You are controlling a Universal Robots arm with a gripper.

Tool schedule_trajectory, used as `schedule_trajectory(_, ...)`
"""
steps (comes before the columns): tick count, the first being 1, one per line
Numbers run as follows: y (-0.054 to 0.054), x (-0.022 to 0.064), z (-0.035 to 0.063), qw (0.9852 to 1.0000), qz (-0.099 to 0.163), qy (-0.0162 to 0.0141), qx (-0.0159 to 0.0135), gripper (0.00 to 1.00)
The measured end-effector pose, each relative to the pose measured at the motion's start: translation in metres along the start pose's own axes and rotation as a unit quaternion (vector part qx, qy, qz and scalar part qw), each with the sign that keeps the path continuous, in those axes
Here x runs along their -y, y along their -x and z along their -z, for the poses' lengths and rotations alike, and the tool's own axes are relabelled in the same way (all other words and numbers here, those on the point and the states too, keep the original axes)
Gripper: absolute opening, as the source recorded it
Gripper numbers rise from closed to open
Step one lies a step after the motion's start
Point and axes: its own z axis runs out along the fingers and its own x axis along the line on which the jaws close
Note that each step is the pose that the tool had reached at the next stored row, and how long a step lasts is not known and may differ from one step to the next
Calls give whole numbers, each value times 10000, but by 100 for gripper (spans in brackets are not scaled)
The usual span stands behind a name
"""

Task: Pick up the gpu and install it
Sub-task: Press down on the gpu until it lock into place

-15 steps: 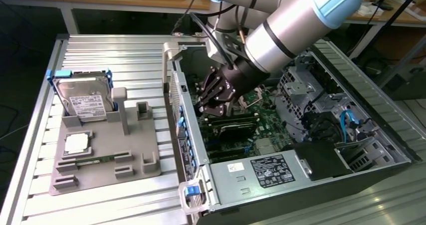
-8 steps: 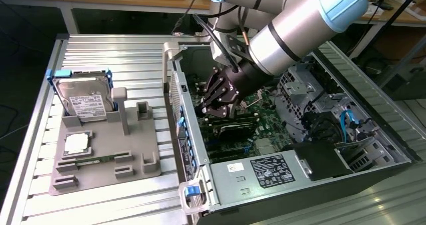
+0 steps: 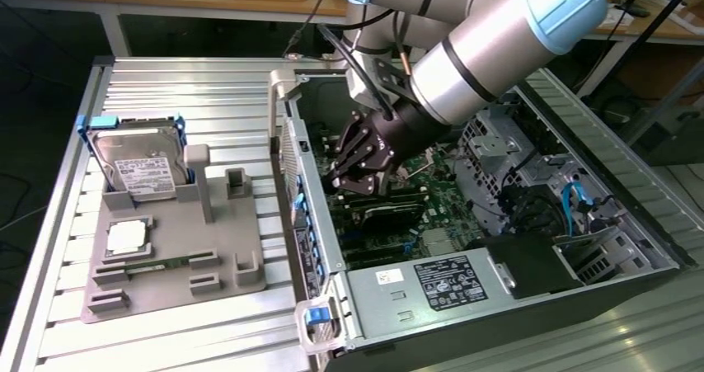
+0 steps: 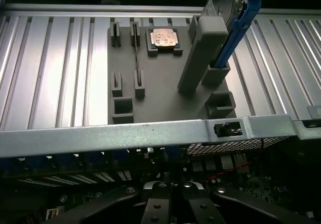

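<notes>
- The tool [image 3: 354, 176] is seen inside the open computer case [image 3: 616, 261], low over the motherboard [image 3: 440, 199], with its fingers pressed together.
- The gpu cannot be made out with certainty; no card is pinched between the fingers.
- In the exterior view, a black cooler block [image 3: 385, 215] lies just below the tool, and the power supply [image 3: 440, 277] sits nearer the camera.
- On the ribbed metal tabletop [image 3: 66, 306], a grey fixture tray [image 3: 220, 261] rests beside the case.
- A silver hard drive [image 3: 138, 166] stands upright in the tray, in a blue frame.
- A processor chip [image 3: 127, 237] lies flat on the tray, and a narrow memory stick [image 3: 148, 265] stands on edge in slotted holders there.
- The case wall [image 4: 150, 133] stands between tool and tray.
</notes>
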Motion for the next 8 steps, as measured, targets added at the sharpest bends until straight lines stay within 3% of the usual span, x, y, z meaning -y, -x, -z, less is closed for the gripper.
schedule_trajectory(4,-8,-10,-6,10000,2,0,2,11)
schedule_trajectory(8,-30,-9,-3,10000,19,3,33,11)
